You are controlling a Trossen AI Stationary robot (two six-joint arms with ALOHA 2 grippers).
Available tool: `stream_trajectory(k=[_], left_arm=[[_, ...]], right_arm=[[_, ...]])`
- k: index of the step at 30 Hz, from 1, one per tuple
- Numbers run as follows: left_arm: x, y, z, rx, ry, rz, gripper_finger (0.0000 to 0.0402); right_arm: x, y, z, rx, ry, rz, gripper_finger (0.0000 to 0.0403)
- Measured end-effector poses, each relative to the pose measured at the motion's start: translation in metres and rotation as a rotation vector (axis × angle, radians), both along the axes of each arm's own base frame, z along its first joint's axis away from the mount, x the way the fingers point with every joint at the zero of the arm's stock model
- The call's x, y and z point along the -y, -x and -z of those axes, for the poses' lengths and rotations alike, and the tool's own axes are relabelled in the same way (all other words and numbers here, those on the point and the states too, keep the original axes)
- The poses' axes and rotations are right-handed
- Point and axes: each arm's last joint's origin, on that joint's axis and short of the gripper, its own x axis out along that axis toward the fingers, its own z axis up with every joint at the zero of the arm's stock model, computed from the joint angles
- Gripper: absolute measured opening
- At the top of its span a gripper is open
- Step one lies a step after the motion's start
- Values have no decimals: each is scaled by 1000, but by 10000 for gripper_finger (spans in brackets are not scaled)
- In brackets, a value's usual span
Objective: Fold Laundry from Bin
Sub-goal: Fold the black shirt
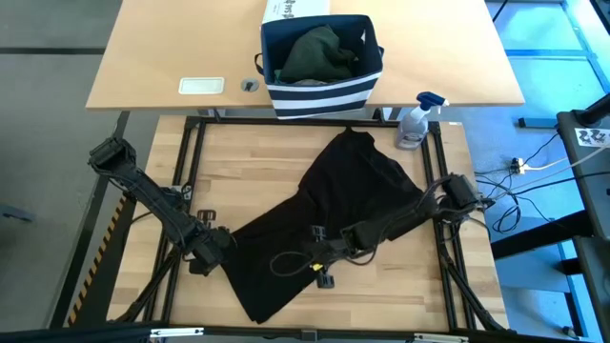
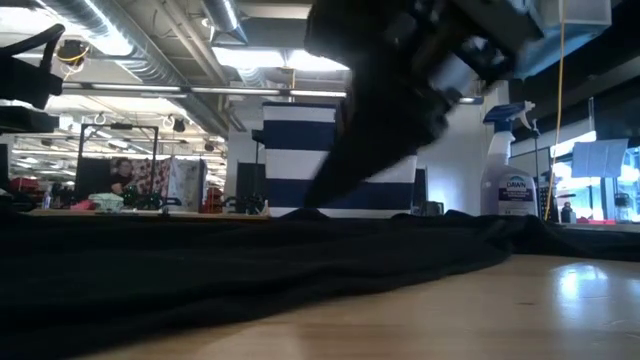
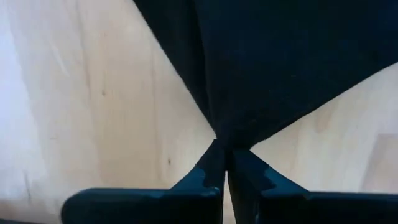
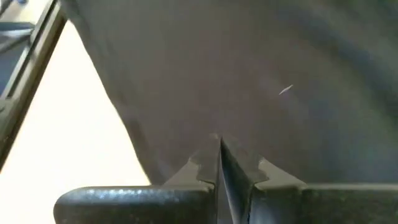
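- The table [image 1: 448,257] is a light wooden top in a black frame; a second, longer table [image 1: 172,57] stands beyond it, on the far side from both pincers.
- The black garment [image 1: 329,205] is the biggest thing on the near table. It lies spread flat and slanting, from the far edge near the spray bottle down to the front edge, and both pincers are at it.
- The bin [image 1: 322,90], navy with white stripes, stands on the far table, well beyond the two pincers. Inside it lies a dark green garment [image 1: 319,52], crumpled, with some lighter cloth just under it.
- A white printed box [image 1: 297,10] stands directly behind the bin.
- The left pincer [image 1: 221,243] is at the left edge of the black garment. In the left wrist view its two fingers [image 3: 208,174] are pressed together, with a bunched point of the black cloth [image 3: 280,56] clamped between them.
- The right pincer [image 1: 319,259] lies low over the middle of the garment, to the right of the left pincer. In the right wrist view its fingers [image 4: 202,171] are together, their tips on the cloth; I cannot tell whether any cloth is caught between them.
- A spray bottle [image 1: 416,122] stands upright beyond the right pincer, just beside the garment's far corner.
- A small white tray [image 1: 201,86] lies on the far table, left of the bin.
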Motion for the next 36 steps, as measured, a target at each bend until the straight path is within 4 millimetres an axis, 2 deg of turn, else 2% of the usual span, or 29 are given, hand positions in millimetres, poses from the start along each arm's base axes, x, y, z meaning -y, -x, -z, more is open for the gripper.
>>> stream_trajectory(k=[6,11,16,21,26,31,36], left_arm=[[12,1,0,13,98,27,2],[23,10,0,-53,181,9,2],[32,19,-1,-136,255,-19,6],[39,23,-2,-186,336,-42,42],[43,20,-2,-163,374,-24,83],[40,17,-3,-161,382,-21,124],[33,18,-3,-273,388,-80,150]], right_arm=[[-17,6,22,-72,-20,-23,19],[-27,10,22,-60,-7,-20,19],[-26,9,22,-56,-1,-10,19],[-26,9,23,-56,0,-7,19],[-26,9,23,-62,-15,11,19],[-26,9,23,-64,-19,17,19],[-28,5,17,-50,-25,14,19]])
